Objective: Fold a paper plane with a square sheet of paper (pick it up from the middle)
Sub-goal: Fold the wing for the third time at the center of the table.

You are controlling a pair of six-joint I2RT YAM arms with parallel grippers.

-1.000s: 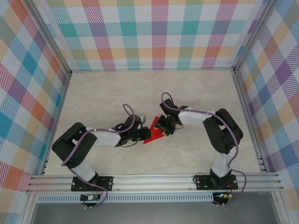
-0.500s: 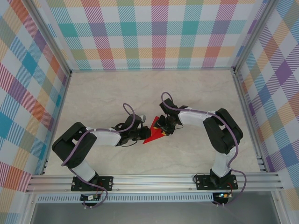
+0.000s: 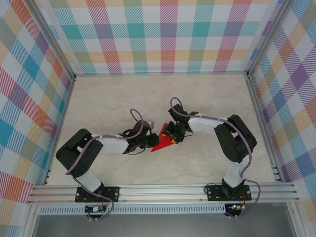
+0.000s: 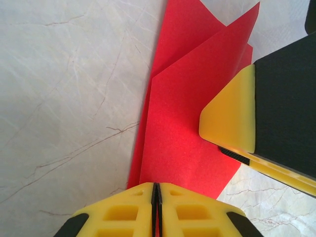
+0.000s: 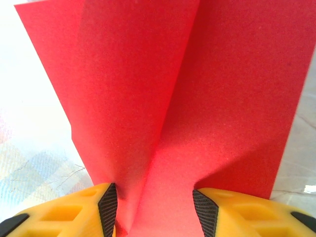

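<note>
The square sheet of paper (image 3: 160, 141) is bright red and folded into a pointed wedge with overlapping flaps, like a rough paper plane. It lies mid-table between the two arms. My left gripper (image 3: 150, 143) comes in from the left. Its jaws are shut (image 4: 156, 185) on the paper's near edge (image 4: 182, 123), and a sliver of red shows in the seam. My right gripper (image 3: 171, 135) comes in from the right with its jaws apart (image 5: 155, 197). A raised crease of the paper (image 5: 163, 98) stands between its pads (image 5: 109, 202). One right finger (image 4: 229, 116) rests on the paper.
The marble-patterned tabletop (image 3: 113, 103) is bare around the paper. Plaid walls (image 3: 158, 34) and aluminium frame rails (image 3: 256, 108) close in the back and sides. The arm bases sit on the front rail (image 3: 163, 190).
My right gripper's jaws have spread a little wider around the raised crease. Both arms and the paper stay almost where they were.
</note>
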